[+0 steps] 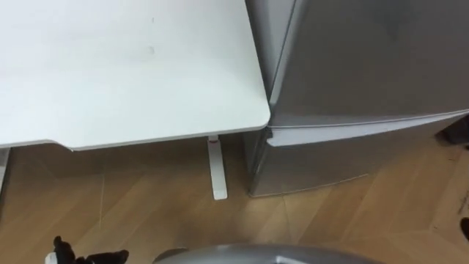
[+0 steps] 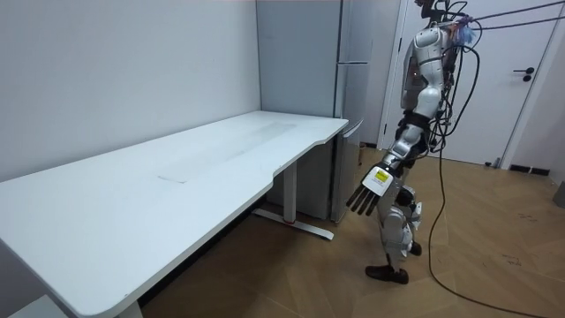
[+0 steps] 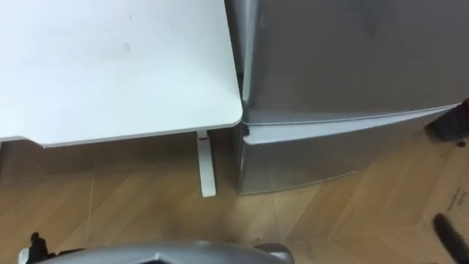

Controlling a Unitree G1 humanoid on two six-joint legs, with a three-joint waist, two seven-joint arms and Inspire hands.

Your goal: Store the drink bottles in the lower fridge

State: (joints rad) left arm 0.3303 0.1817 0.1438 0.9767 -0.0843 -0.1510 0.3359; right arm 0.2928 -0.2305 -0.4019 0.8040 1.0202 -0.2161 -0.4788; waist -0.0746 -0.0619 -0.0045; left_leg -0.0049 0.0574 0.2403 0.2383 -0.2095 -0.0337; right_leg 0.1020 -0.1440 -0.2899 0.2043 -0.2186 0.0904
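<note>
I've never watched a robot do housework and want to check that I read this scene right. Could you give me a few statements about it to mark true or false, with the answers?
1. The fridge stands right beside the table. True.
2. The robot's left hand holds a drink. False: it hangs at the robot's side with straight fingers and holds nothing.
3. The table is black. False: it is white.
4. The robot stands on a wooden floor in front of the fridge. True.
</note>
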